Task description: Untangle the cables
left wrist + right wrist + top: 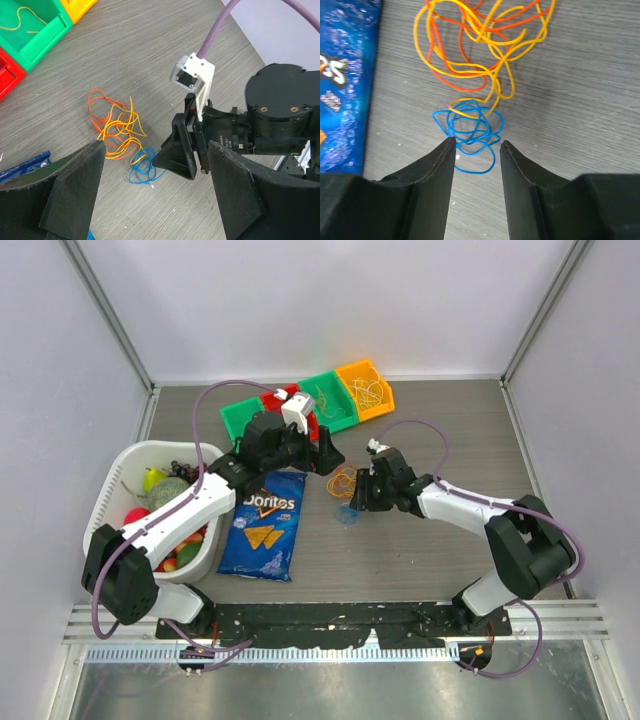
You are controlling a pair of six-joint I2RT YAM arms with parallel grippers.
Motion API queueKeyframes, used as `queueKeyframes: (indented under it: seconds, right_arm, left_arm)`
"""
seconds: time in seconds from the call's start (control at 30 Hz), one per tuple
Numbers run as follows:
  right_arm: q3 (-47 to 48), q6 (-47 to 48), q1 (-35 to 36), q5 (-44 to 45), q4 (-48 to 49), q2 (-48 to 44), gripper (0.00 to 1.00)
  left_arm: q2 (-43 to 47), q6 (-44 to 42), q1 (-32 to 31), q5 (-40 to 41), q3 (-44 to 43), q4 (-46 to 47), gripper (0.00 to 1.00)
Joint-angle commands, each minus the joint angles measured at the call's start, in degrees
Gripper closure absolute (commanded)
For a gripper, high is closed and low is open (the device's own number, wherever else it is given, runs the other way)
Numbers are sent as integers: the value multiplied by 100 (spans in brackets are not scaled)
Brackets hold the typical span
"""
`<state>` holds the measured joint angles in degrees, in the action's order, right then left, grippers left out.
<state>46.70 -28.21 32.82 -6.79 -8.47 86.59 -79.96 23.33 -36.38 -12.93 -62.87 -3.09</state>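
Plainly light and limp, the cables (496, 82) lay tangled on the table (580, 125), just right of the chip bag (345, 75). The loose blue loop (472, 127) at the near end looked the easiest hold. The right gripper (477, 142) had its jaws spread astride that loop, and the left gripper (330, 458) had its jaws spread wide, holding nothing.

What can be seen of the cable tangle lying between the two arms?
The cables are thin, limp, string-like loops: orange and yellow ones laced together, with a smaller blue knot at one end, joined by a yellow strand running into it. They lie flat on the grey table, beside the blue chip bag but apart from it. The right gripper stands open with its fingertips either side of the blue loops; whether it touches them cannot be told.
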Motion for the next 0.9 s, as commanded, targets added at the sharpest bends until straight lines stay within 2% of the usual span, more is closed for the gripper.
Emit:
queueKeyframes:
  seconds: [0.0,0.13,0.23,0.43,0.5,0.57,0.73,0.87]
  right_arm:
    - [85,289,128,520,38,236,54]
    - [-20,263,268,582,-6,236,46]
    - [-187,132,427,503,108,218,46]
    - [-328,-88,480,433,65,61,66]
    - [-354,-97,480,424,-40,-88,89]
    - [-293,-106,471,459,-425,-316,99]
    - [67,-62,471,661,-1068,-1370,99]
    - [524,-18,480,933,-1385,-2117,99]
  left_arm:
    - [148,-136,-45,89,-173,37,13]
    - [148,-145,-53,89,-190,19,13]
    - [148,-118,-71,71,-208,10,13]
    - [113,-127,-71,71,-208,10,13]
    - [95,-145,-88,97,-208,-7,13]
    - [69,-162,-97,124,-217,-42,13]
    - [60,-145,-106,63,-217,-16,12]
    - [130,-118,-97,-183,-129,185,18]
